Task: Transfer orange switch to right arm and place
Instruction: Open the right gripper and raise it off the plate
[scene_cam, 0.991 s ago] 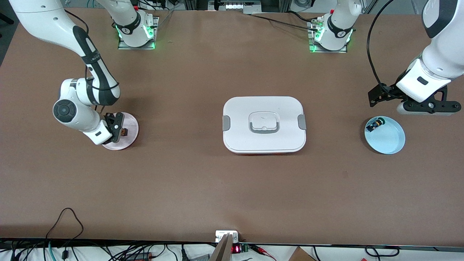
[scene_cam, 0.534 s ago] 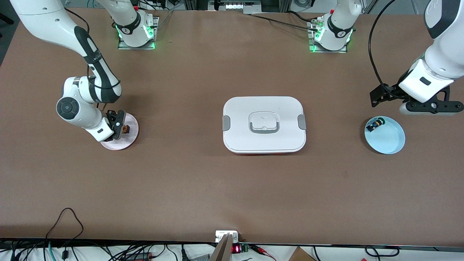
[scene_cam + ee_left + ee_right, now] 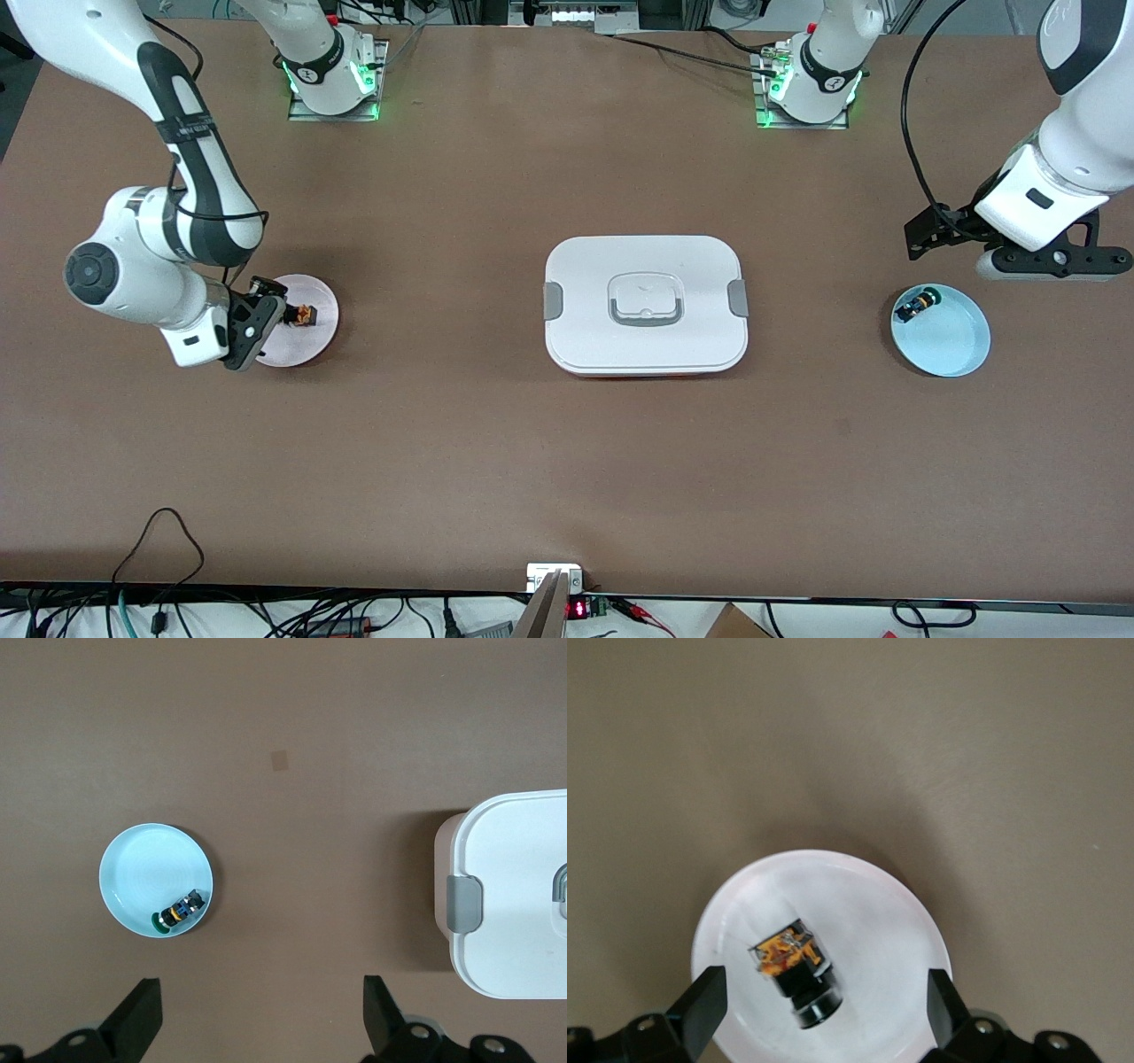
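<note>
— Did you catch that? A moment ago the right gripper point(image 3: 252, 332) was pinched on the orange switch point(image 3: 305, 314) right down on the pink plate point(image 3: 314, 341). Now its fingers are spread wide and it has drawn off toward the right arm's end of the table, hanging over the plate's edge.

— And the switch?

— Lying free on the plate, on its side, nothing touching it. From the right wrist view you see the switch point(image 3: 796, 971) well: a squarish, clear-sided rear block with orange parts inside, then a black round collar. The cap itself I cannot make out from there. The plate point(image 3: 868, 904) is round, smooth and pale, with a slight raised rim.

— The left arm?

— Waiting. The left gripper point(image 3: 1019, 244) hovers above the table just by the blue dish point(image 3: 961, 346), jaws standing apart, holding nothing, much as it was before. In the left wrist view the dish point(image 3: 142, 859) is a glossy, shallow round thing with the green-capped switch point(image 3: 179, 911) resting against its rim.

— And in the middle?

— The white box point(image 3: 645, 306), unmoved: a rounded rectangle of matte plastic, grey clips at both ends, a recessed handle on the lid. The table point(image 3: 567, 461) is a flat, dull brown surface.
</note>
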`<state>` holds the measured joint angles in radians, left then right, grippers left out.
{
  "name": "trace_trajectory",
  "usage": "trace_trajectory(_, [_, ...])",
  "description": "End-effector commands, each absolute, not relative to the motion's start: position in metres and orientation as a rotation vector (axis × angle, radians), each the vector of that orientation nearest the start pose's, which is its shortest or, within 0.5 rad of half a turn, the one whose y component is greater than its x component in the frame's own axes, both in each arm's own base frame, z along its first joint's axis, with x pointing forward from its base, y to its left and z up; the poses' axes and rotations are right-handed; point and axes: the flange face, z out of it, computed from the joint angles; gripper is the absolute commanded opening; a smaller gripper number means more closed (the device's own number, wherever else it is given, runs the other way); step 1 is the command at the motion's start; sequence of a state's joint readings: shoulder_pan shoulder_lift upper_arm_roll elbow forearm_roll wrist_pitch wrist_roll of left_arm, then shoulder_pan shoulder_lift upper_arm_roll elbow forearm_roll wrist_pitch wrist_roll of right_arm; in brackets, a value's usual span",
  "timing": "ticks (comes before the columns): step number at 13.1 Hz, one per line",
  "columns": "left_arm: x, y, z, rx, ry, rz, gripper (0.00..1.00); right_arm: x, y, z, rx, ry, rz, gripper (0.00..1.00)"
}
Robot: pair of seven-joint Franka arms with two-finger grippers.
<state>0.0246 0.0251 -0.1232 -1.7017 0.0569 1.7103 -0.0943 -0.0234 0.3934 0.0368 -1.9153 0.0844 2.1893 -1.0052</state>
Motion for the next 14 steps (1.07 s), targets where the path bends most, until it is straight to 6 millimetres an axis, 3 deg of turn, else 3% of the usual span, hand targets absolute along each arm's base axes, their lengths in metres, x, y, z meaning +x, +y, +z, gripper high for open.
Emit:
trace_trajectory(1, [0.566,-0.053,0.566,-3.091,0.010,0.027,1.00,0.612,0.046,0.308,-2.772,-1.103,0.209,1.00])
trace_trajectory(5, [0.566,-0.051,0.566,-3.089,0.008,0.032,1.00,0.608,0.081,0.348,-2.907,-0.567,0.443,1.00])
trace_trajectory(7, [0.566,-0.052,0.566,-3.089,0.010,0.032,1.00,0.602,0.098,0.389,-2.961,-0.345,0.522,1.00])
trace_trajectory(9, [0.565,-0.052,0.566,-3.090,0.008,0.037,1.00,0.595,0.109,0.439,-3.004,-0.261,0.557,1.00])
trace_trajectory(12, [0.564,-0.052,0.565,-3.089,0.010,0.051,1.00,0.598,0.086,0.509,-3.141,-0.270,0.399,1.00])
trace_trajectory(14, [0.564,-0.052,0.565,-3.089,0.010,0.051,1.00,0.616,0.058,0.536,-3.247,-0.216,0.141,1.00])
